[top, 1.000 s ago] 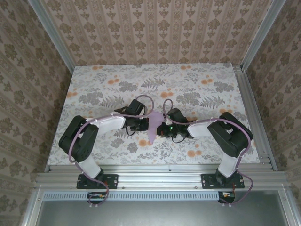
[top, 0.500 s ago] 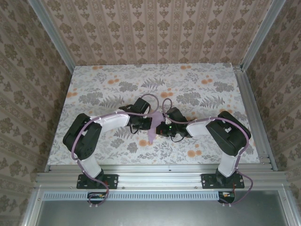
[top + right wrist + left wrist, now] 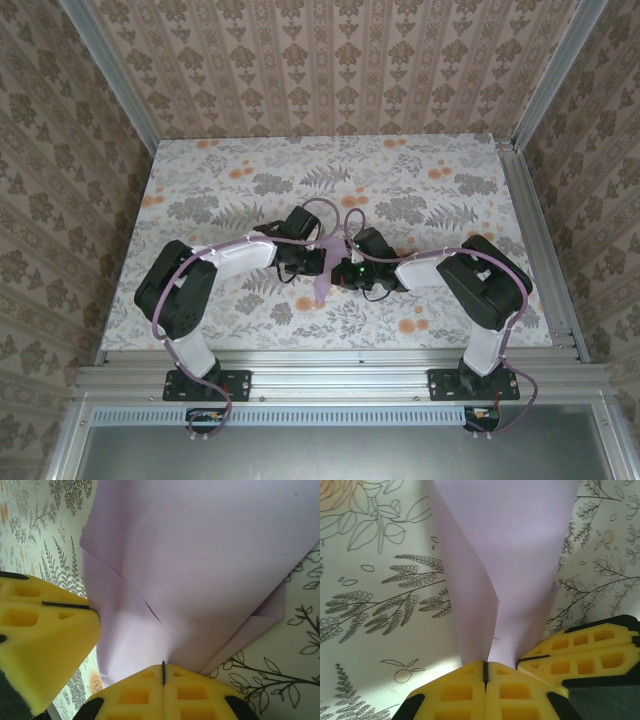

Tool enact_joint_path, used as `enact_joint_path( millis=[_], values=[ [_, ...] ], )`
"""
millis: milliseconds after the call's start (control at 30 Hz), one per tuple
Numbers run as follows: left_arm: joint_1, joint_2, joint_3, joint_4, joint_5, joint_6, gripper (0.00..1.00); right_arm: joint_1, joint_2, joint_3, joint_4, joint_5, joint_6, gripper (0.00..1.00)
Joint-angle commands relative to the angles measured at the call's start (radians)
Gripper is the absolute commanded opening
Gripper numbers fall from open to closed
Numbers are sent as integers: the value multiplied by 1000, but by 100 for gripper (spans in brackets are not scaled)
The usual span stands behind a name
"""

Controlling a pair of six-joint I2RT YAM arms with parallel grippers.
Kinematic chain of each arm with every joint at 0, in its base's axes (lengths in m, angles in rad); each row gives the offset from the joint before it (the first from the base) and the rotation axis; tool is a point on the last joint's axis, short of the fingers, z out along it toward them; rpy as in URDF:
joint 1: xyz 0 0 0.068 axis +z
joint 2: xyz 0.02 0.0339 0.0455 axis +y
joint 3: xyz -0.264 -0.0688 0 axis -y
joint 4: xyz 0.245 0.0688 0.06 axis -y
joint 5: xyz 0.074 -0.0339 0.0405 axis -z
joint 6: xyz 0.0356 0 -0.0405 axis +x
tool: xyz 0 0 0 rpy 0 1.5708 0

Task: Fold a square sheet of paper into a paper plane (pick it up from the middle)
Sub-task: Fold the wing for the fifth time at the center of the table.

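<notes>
Both clamp shut — left gripper [image 3: 485, 666] and right gripper [image 3: 163, 667] pinch the half-folded paper plane [image 3: 321, 275], narrow and creased, toward the table's [image 3: 200, 170] near edge; finishing folds seemingly remain.

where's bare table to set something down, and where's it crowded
Free: the far half of the tablecloth up to the back wall, and a narrow near strip between the left arm and right arm. Crowded: the middle, where the left gripper and right gripper both pinch the paper.
</notes>
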Motion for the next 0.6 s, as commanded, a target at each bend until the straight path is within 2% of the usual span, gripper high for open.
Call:
enact_joint_path(
  millis=[0, 567],
  values=[
    [-7, 31, 29, 34, 60, -27, 4, -3, 38, -2, -15, 13, -22, 3],
    [19, 57, -30, 137, 102, -76, 4, -8, -53, -19, -9, 22, -8, 4]
  ],
)
